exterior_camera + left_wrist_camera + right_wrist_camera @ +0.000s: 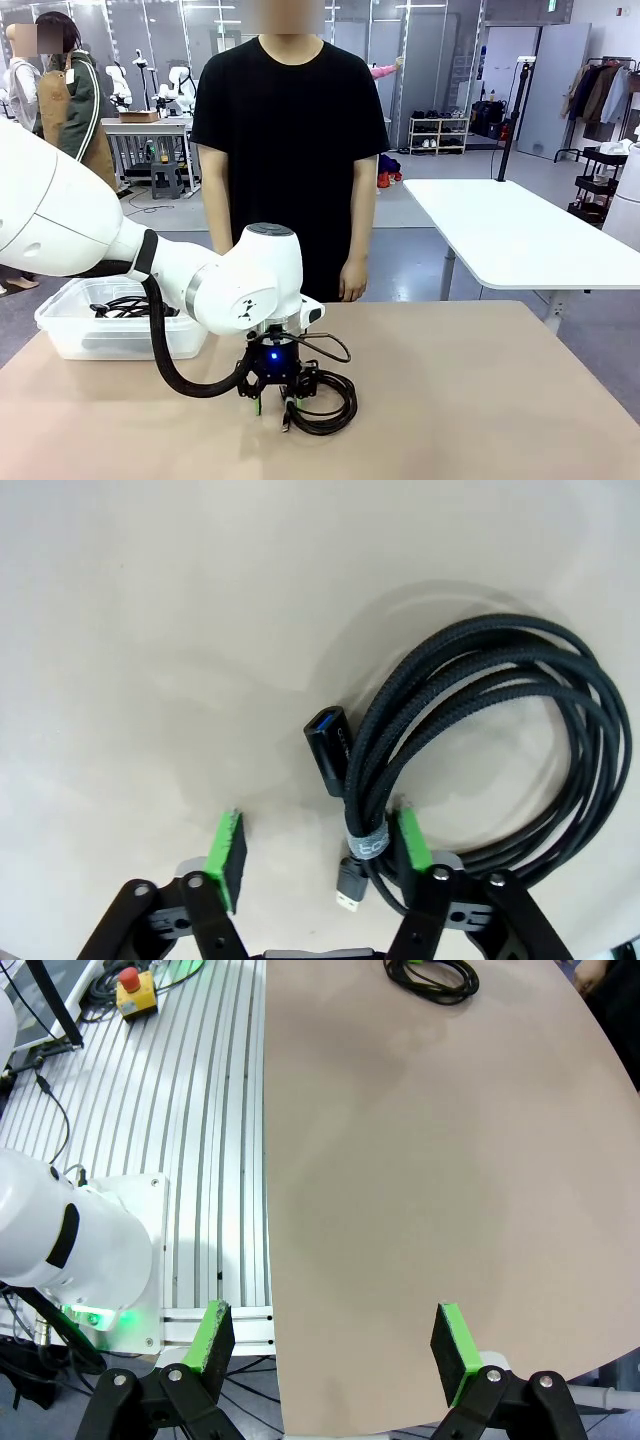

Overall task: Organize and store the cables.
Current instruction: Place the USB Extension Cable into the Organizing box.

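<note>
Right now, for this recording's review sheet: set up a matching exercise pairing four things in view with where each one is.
Things:
1. coiled cable
2. clear bin
3. person
4. left hand

Places:
A. standing at the table's far side
B. on the table's left side, with cables inside
C. down at the table, one pad against the coil's tied section
D. lying on the table near the middle, under the left arm

Pairs: 1-D, 2-B, 3-A, 4-C
</note>
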Controlling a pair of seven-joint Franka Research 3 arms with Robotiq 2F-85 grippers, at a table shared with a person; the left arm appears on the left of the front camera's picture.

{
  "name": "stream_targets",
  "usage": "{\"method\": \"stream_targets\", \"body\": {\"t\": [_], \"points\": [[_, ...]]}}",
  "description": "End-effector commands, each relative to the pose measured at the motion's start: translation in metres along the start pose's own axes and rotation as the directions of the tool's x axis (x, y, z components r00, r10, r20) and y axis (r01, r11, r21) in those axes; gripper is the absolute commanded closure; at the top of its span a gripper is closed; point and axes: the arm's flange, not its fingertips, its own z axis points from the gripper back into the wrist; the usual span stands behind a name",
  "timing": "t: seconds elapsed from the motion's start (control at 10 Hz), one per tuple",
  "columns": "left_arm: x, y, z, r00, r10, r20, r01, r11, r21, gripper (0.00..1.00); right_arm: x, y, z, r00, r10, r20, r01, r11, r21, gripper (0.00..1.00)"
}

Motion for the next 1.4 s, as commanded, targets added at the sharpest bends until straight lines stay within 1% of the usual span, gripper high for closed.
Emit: {"method": "stream_targets", "body": {"t": [0.0,0.1,0.5,0.8,1.0,1.1,1.2,1.3], "points": [[0.003,-0.007,0.004,1.000,0.003,0.014,-0.004,0.999,0.035,0.65,0.000,-0.001,0.001,1.000,0.000,0.009,0.000,1.000,-0.003,0.00],[0.002,-0.006,0.007,1.000,0.004,0.026,-0.005,1.000,0.030,1.00,0.000,-0.001,0.001,1.000,0.000,0.009,0.000,1.000,-0.003,0.00],[-0.001,-0.004,0.004,1.000,0.002,0.024,-0.002,1.000,0.013,1.00,0.000,-0.001,0.001,1.000,0.000,0.009,0.000,1.000,-0.003,0.00],[0.001,0.001,0.015,0.998,0.001,0.061,-0.002,1.000,0.021,1.00,0.000,-0.001,0.001,1.000,0.000,0.009,0.000,1.000,-0.003,0.00],[0.006,0.013,0.038,0.997,0.004,0.081,-0.007,1.000,0.030,1.00,0.000,-0.001,0.001,1.000,0.000,0.009,0.000,1.000,-0.003,0.00],[0.008,0.019,0.054,0.998,-0.012,0.068,0.011,1.000,0.012,1.00,0.000,-0.001,0.001,1.000,0.000,0.009,0.000,1.000,-0.003,0.00],[0.009,0.029,0.076,0.995,-0.046,0.088,0.045,0.999,0.012,1.00,0.000,-0.001,0.001,1.000,0.000,0.009,0.000,1.000,-0.003,0.00],[0.009,0.042,0.104,0.990,-0.101,0.097,0.103,0.995,-0.016,1.00,0.000,-0.001,0.001,1.000,0.000,0.009,0.000,1.000,-0.003,0.00]]}}
